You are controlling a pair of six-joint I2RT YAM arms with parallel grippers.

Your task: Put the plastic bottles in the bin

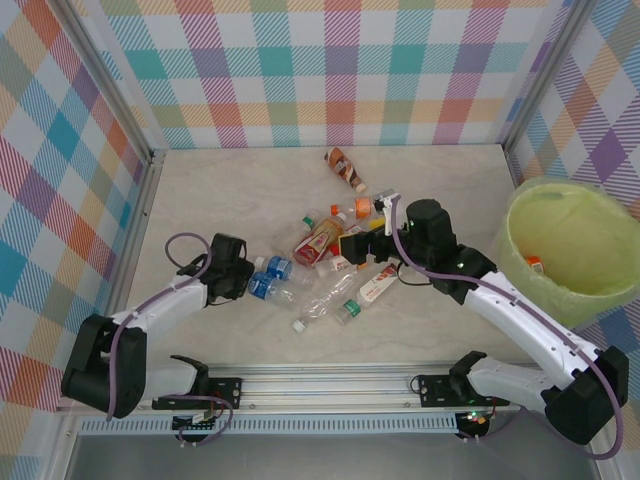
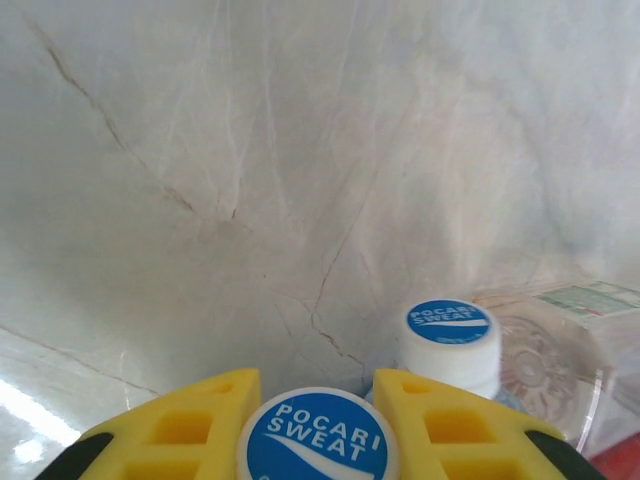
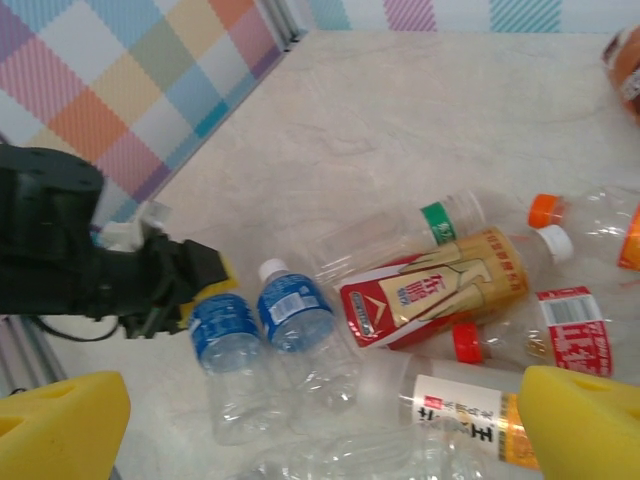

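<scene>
Bottles [image 1: 325, 305] of thin plastic, some clear and some brownish, lie in a messy heap in the middle of the pale marble desk [image 1: 210, 200]. The left claw [image 1: 248, 285] is clenched on the cap end of a small clear bottle with a blue label [image 1: 266, 289]. This bottle lies on its side at the left edge of the heap. Seen from the left wrist, the two yellow fingers [image 2: 215, 425] squeeze its round blue cap [image 2: 318, 445] from both sides. A second blue-label bottle [image 1: 277, 266] lies just beside it, and its white cap with a blue top [image 2: 450, 330] is free.

The right claw [image 1: 370, 225] hangs over the right side of the heap. Its fat yellow fingers [image 3: 590, 425] are spread wide with nothing between them. Below it lies a big bottle with a red and gold label [image 3: 440, 290]. Near that is a clear bottle with a white and orange label [image 3: 455, 405]. One brown bottle [image 1: 345, 168] lies alone, further back.

The big round pale yellow-green plastic bin [image 1: 575, 300] stands at the right side, well apart from the heap. A small thing with an orange top [image 1: 535, 264] lies inside it.
</scene>
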